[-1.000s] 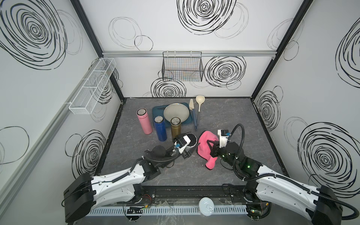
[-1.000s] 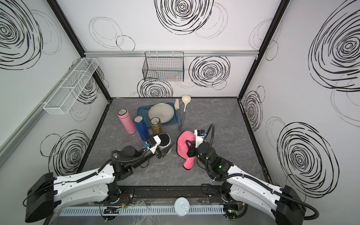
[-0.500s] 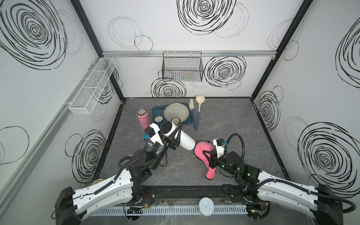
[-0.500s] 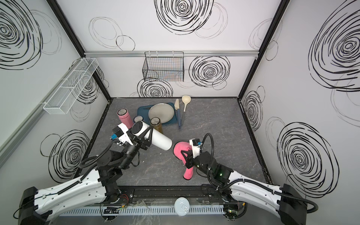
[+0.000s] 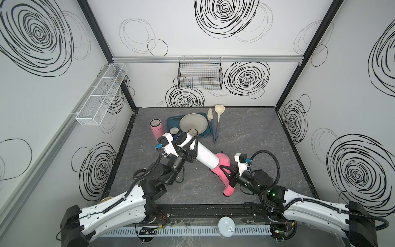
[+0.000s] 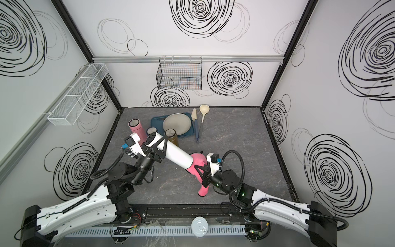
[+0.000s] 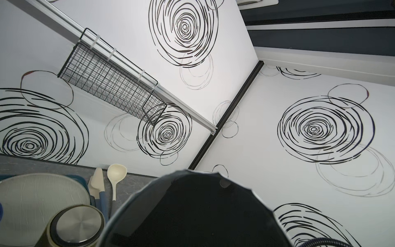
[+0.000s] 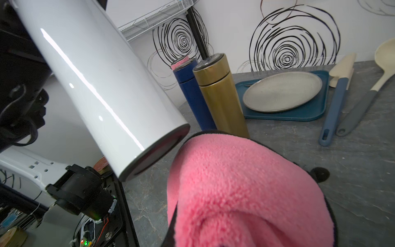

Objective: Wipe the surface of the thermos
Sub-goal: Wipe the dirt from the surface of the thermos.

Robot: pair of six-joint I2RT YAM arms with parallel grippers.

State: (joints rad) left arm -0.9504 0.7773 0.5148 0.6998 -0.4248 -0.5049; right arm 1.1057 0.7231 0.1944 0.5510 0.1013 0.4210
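**A:** Where is the white thermos (image 5: 205, 156) (image 6: 177, 155)?

**B:** Off the counter (image 5: 256, 149), above its middle. The left gripper (image 5: 191, 146) (image 6: 161, 148) is clamped around it near the black-lidded end. It lies tilted, with the lid end high toward the back-left corner and the base low toward the right arm.

**A:** And the right gripper (image 5: 226, 171) (image 6: 200, 171)?

**B:** Closed on the pink cloth (image 5: 218, 174) (image 8: 245, 192), which bulges over the fingers and hangs toward the front edge.

**A:** Does the cloth meet the thermos?

**B:** In the right wrist view the base sits just beside the top of the cloth. Whether they touch, I cannot tell.

**A:** What else stands on the counter?

**B:** A pink thermos (image 5: 157, 130), a blue thermos (image 8: 192, 92) and a gold thermos (image 8: 220, 96) stand upright toward the back-left. Near the back edge a teal tray (image 5: 171, 122) carries a plate (image 5: 193, 123). A spatula (image 5: 212, 126) and a ladle (image 5: 219, 113) lie just beside the tray, on its side toward the right edge.
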